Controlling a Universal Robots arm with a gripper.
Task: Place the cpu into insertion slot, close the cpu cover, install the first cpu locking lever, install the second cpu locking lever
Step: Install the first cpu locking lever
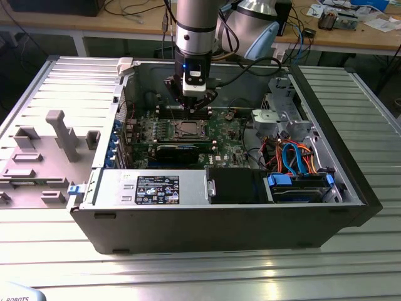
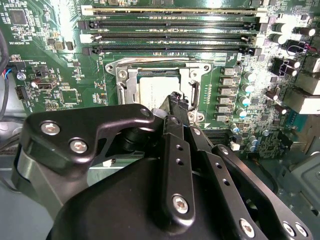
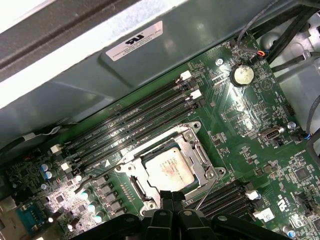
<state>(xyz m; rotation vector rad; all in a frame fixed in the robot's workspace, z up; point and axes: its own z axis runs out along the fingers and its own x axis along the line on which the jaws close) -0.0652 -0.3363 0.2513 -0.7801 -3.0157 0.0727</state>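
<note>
We see the gripper (image 1: pixel 190 103) hanging over the green motherboard (image 1: pixel 225 135) inside the open computer case (image 1: pixel 219 216), which rests on the ribbed metal table (image 1: pixel 188 269). Its fingers (image 3: pixel 172 200) are drawn together to a narrow point, holding nothing, tips just above the socket. The cpu (image 3: pixel 169 169) lies flat in the insertion slot (image 3: pixel 145 192) (silver top facing up). The cpu cover (image 3: pixel 200 155) is down around the chip, framing it. A thin wire locking lever (image 3: pixel 207 192) slants up beside the socket, apart from the board. Long black memory slots (image 3: pixel 130 127) run just beyond the socket.
</note>
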